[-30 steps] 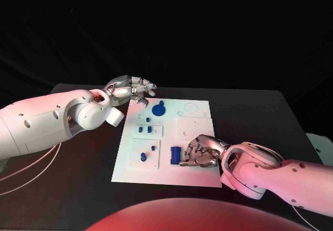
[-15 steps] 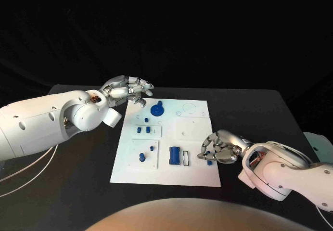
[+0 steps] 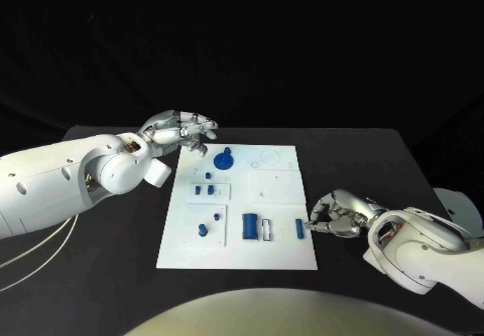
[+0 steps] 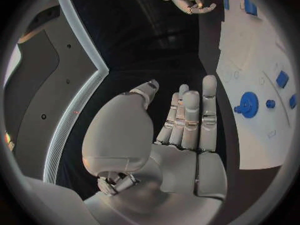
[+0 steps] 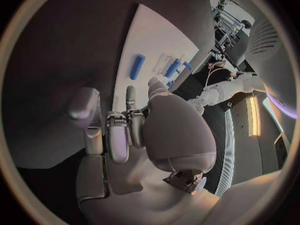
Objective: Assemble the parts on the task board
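My right hand (image 3: 338, 213) has withdrawn off the task board (image 3: 282, 210) to its right edge, fingers curled, empty, beside a small blue peg (image 3: 299, 227). Left hand (image 3: 182, 130) unchanged, fingers loosely apart.

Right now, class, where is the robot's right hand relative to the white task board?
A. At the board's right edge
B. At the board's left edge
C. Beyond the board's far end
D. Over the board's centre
A: the right hand sits at the right edge of the task board, beside a small blue part.
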Controlling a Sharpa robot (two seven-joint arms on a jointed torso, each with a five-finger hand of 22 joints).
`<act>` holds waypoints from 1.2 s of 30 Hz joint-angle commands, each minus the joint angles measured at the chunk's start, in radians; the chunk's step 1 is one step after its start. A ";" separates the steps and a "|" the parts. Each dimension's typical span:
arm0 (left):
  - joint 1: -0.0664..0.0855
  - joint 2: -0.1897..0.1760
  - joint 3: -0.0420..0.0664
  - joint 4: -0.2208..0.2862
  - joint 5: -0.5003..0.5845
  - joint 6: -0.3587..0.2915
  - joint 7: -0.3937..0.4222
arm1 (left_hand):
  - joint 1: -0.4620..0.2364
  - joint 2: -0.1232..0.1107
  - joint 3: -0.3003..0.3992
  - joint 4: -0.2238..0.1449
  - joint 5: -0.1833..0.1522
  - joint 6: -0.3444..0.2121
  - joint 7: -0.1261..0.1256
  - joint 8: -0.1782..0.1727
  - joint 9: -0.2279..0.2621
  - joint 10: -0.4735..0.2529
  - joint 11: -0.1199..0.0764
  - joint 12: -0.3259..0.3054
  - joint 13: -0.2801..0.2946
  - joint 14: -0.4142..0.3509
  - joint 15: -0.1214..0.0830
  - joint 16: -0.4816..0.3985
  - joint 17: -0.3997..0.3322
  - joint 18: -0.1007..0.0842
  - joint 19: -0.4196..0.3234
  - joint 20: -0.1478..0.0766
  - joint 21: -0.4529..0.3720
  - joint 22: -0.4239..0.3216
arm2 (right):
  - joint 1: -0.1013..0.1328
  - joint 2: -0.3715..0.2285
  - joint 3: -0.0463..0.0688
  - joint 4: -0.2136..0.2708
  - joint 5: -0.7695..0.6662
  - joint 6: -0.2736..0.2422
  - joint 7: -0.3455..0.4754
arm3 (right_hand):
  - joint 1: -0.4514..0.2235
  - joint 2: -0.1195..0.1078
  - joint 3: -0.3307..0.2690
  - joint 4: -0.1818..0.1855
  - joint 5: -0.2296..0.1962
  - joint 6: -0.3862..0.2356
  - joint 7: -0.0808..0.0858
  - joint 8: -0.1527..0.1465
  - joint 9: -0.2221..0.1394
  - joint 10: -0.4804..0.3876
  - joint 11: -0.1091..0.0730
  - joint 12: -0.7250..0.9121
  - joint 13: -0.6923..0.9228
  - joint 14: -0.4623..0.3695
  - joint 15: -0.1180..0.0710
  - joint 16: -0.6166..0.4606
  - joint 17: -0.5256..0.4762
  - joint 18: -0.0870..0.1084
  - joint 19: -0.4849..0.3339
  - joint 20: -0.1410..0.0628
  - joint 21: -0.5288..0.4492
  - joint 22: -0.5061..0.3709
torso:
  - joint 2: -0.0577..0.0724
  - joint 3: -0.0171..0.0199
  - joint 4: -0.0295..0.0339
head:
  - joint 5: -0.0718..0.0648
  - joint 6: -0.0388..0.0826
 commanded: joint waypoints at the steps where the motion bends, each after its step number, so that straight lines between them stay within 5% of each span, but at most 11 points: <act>1: 0.000 0.001 0.000 0.003 0.008 0.002 0.016 | 0.007 -0.001 -0.004 0.002 0.000 -0.007 0.000 0.006 -0.001 -0.009 -0.001 0.005 0.002 -0.007 0.002 -0.006 0.000 0.019 -0.004 0.001 -0.002 -0.001 | -0.008 0.009 -0.001 -0.003 -0.090 0.008 -0.080 | -0.019 -0.003 -0.007 0.000 -0.008 0.022 -0.008 0.013 0.008 0.000 -0.005 -0.013 0.124 0.104 0.001 0.004 0.263 0.003 -0.005 0.004 -0.016 0.052 | 0.002 0.0008 0.0028 | -0.004 0.000; 21: 0.000 -0.001 0.000 0.003 0.007 0.009 0.003 | 0.007 -0.001 -0.006 0.004 0.001 -0.007 0.000 0.007 -0.002 -0.009 -0.001 0.006 0.002 -0.008 0.002 -0.006 0.001 0.019 -0.005 0.001 -0.002 -0.001 | -0.039 0.079 -0.001 -0.039 -0.104 0.033 -0.125 | -0.040 -0.002 -0.010 -0.001 -0.014 0.023 -0.012 0.014 0.017 0.005 -0.009 -0.008 0.130 0.104 -0.003 0.004 0.263 0.001 -0.001 0.000 -0.005 0.055 | 0.002 0.0010 0.0036 | -0.003 0.000; 26: 0.000 0.000 0.000 0.003 0.006 0.009 -0.001 | 0.007 -0.001 -0.006 0.004 0.001 -0.007 0.000 0.007 -0.002 -0.009 -0.001 0.006 0.002 -0.008 0.002 -0.006 0.001 0.019 -0.005 0.001 -0.002 -0.001 | -0.039 0.091 -0.001 -0.045 -0.121 0.038 -0.130 | 0.041 -0.015 0.009 -0.010 -0.053 0.023 -0.015 0.013 0.029 0.006 -0.012 -0.007 0.130 0.104 -0.007 0.004 0.263 -0.001 0.002 -0.004 -0.001 0.058 | 0.002 0.0001 0.0029 | -0.002 0.000; 36: 0.000 0.000 0.000 0.003 0.006 0.010 -0.003 | 0.008 0.000 -0.006 0.005 0.001 -0.007 0.000 0.008 -0.002 -0.010 -0.001 0.006 0.002 -0.008 0.002 -0.006 0.000 0.019 -0.005 0.001 -0.002 -0.001 | -0.045 0.120 -0.001 -0.067 -0.171 0.056 -0.150 | 0.088 -0.025 0.017 -0.009 -0.050 0.023 -0.015 0.010 0.036 0.006 -0.013 -0.006 0.131 0.104 -0.007 0.004 0.263 -0.001 0.003 -0.005 0.001 0.059 | 0.000 0.0000 0.0040 | -0.003 0.000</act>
